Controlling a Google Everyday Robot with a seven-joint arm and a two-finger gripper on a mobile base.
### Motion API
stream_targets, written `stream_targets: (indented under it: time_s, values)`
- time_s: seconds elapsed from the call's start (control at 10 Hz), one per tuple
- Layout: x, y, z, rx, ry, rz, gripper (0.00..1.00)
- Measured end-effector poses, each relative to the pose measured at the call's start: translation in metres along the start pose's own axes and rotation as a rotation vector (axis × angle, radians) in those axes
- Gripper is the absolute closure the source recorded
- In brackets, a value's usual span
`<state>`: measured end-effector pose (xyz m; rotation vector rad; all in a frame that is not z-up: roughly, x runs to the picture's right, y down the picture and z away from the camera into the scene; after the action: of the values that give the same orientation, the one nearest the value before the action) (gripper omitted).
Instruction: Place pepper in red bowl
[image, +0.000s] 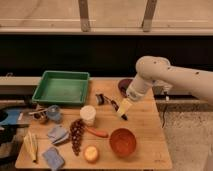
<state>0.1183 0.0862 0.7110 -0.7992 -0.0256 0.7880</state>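
The pepper (96, 132), slim and orange-red, lies on the wooden table between a white cup and the red bowl (122, 141). That bowl stands near the table's front edge, a little right of the middle. My gripper (124, 108) hangs on the white arm over the table's middle right, pointing down. It is above and to the right of the pepper and behind the red bowl. Its jaws are open and hold nothing.
A green tray (62, 87) fills the back left. A dark maroon bowl (123, 84) sits behind the arm. A black utensil (109, 102) lies in the middle of the table. A white cup (88, 114), grape bunch (76, 136), round yellow fruit (91, 153), blue cloths (57, 134) and a yellow item (31, 145) crowd the front left.
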Motion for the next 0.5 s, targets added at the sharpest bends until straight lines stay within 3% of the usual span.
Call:
stream_targets:
  time_s: [0.3, 0.5]
  values:
    - [0.002, -0.001, 0.001, -0.006, 0.003, 0.004, 0.20]
    - [-0.003, 0.004, 0.013, -0.019, 0.026, -0.015, 0.20]
